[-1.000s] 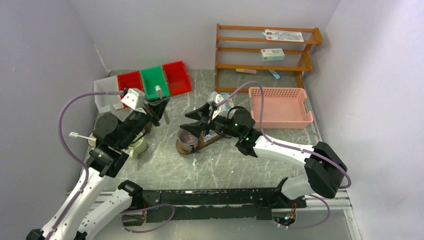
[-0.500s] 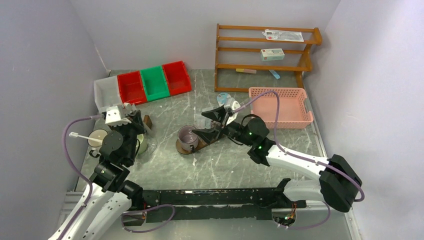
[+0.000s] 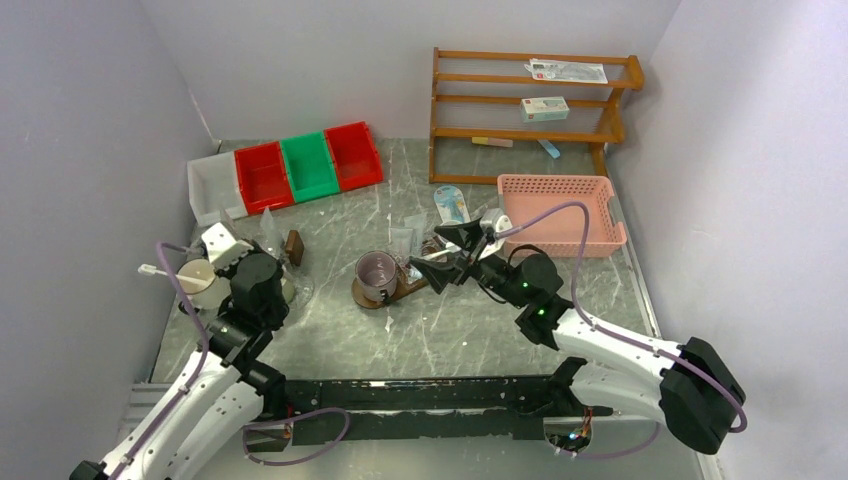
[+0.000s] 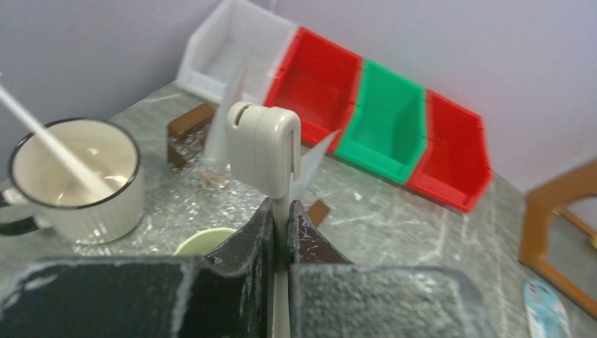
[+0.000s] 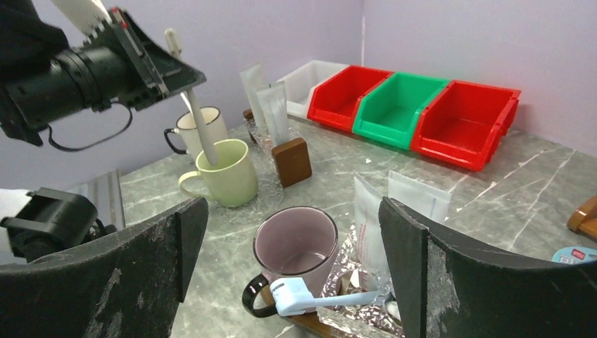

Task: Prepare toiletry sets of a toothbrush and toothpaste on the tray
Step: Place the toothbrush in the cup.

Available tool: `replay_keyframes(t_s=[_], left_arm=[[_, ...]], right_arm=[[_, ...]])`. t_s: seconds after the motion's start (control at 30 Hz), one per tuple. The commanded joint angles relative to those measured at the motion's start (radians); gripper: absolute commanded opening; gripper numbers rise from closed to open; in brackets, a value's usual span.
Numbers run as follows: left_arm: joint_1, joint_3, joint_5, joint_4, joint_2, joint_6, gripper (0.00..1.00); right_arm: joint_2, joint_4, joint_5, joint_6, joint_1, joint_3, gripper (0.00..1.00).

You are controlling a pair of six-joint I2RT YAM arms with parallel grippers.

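Soft, even light falls from above; the overhead view is bright, fairly sharp and free of hard shadows, with only a faint shadow under the shelf (image 3: 530, 95). The grey table (image 3: 450, 320) carries a dull sheen rather than glare. In the left wrist view the whole frame is soft: the fingers (image 4: 243, 246) of the left gripper (image 4: 280, 215) are dark and blurred, the toothbrush (image 4: 264, 148) close to the lens is hazy, and the bins (image 4: 384, 123) behind smear slightly. The right wrist view is crisper in the middle, where foil (image 5: 343, 264) glints, while the fingers (image 5: 450, 282) of the right gripper (image 5: 294, 211) loom dark and out of focus at the bottom edge
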Motion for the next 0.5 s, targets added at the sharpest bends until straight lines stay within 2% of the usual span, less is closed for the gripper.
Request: replay_keyframes(t_s=[0.0,0.13,0.27,0.47], left_arm=[[0.018,-0.036,-0.229,-0.021,0.024,-0.150,0.05],[0.068,-0.052,-0.237,0.061,0.035,-0.102,0.05],[0.168,-0.048,-0.147,0.079,0.062,-0.102,0.05],[0.302,-0.069,-0.015,0.067,0.136,-0.207,0.05]], right_arm=[[-0.035,0.023,0.035,-0.024,-0.014,-0.017,0.96],[-0.047,0.014,0.039,-0.031,-0.025,-0.023,0.97],[-0.050,0.011,0.038,-0.033,-0.033,-0.026,0.97],[-0.055,0.006,0.041,-0.041,-0.035,-0.030,0.97]])
